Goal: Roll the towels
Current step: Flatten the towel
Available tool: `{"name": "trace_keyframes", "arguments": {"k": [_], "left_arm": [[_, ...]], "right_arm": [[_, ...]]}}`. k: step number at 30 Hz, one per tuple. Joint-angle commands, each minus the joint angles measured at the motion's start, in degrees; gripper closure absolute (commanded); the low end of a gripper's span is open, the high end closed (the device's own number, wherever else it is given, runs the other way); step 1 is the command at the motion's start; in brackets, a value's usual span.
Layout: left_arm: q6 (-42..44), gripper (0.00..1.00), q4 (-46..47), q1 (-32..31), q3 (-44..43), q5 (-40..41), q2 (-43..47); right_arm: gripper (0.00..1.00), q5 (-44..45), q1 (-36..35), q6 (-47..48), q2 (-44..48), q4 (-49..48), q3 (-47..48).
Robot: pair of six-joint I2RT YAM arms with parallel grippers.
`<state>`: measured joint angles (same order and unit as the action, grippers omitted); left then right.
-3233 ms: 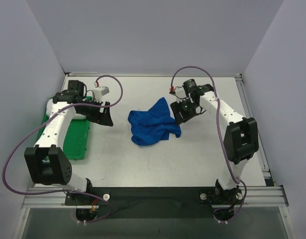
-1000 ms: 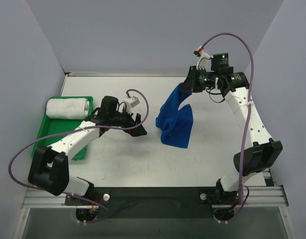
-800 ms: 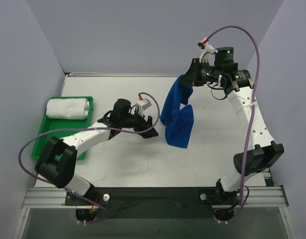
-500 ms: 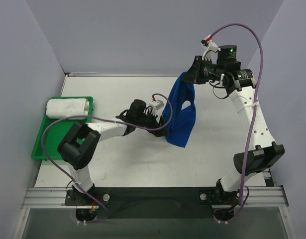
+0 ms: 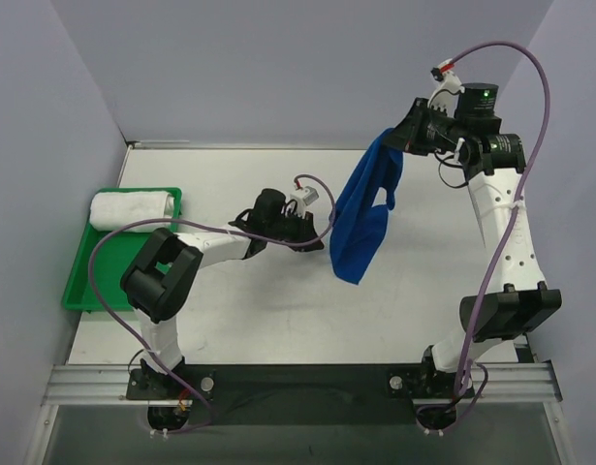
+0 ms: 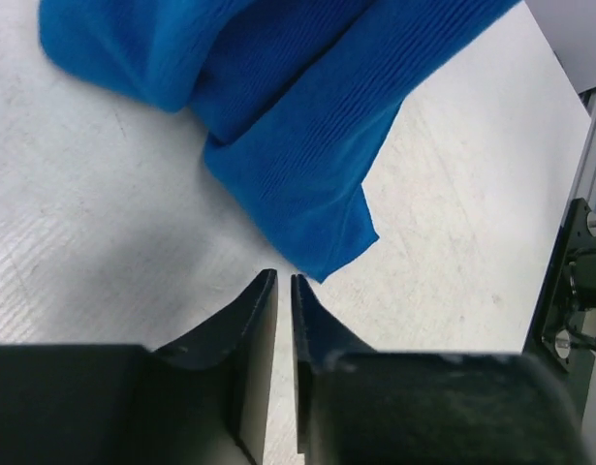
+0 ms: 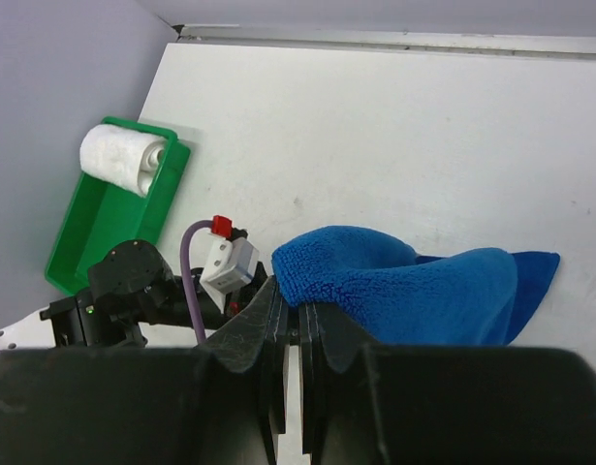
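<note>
The blue towel (image 5: 360,218) hangs in the air from its top edge, held high at the back right by my right gripper (image 5: 399,139), which is shut on it. In the right wrist view the towel (image 7: 414,291) bunches over the closed gripper (image 7: 290,295). My left gripper (image 5: 317,242) reaches across the table's middle and stands shut. In the left wrist view its tips (image 6: 284,279) meet just short of the towel's lowest corner (image 6: 322,262), with nothing between them. The white towel (image 5: 131,209) lies rolled in the green tray (image 5: 94,281).
The green tray (image 7: 84,232) sits at the table's left edge, with the white roll (image 7: 118,155) at its far end. The left arm's purple cable (image 5: 104,291) loops over the near left of the table. Grey walls stand at the back and both sides.
My left gripper has closed from wide open beside the towel's lower corner. The right arm has carried the hanging blue towel higher and to the right.
</note>
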<state>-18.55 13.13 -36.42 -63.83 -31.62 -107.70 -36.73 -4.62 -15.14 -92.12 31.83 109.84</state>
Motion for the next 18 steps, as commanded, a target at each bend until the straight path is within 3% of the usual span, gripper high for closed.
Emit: {"name": "trace_keyframes", "arguments": {"k": [1, 3, 4, 5, 11, 18], "left_arm": [[-0.7, 0.74, 0.8, 0.3, -1.2, -1.0, 0.7], [-1.3, 0.24, 1.7, -0.4, 1.6, 0.2, 2.7], [-1.1, 0.10, 1.9, -1.4, 2.4, 1.0, 3.2], [-0.9, 0.05, 2.1, -1.9, 3.1, 1.8, 3.5], [-5.4, 0.05, 1.9, -3.5, 3.6, 6.6, -0.6], [-6.4, 0.15, 1.9, -4.3, -1.2, 8.7, -7.3]], "right_arm": [[1.00, -1.7, 1.2, -1.0, 4.0, -2.9, 1.5], [1.00, -1.9, 1.4, -1.3, 4.1, -3.4, 0.9], [1.00, -1.9, 1.5, -1.5, 4.1, -3.4, 0.7], [1.00, -1.9, 1.5, -1.6, 4.0, -3.6, 0.6], [1.00, -0.7, 2.3, -2.8, 3.0, -5.0, 0.1], [1.00, -1.4, 3.0, -3.9, 2.1, -5.9, 2.0]]}}
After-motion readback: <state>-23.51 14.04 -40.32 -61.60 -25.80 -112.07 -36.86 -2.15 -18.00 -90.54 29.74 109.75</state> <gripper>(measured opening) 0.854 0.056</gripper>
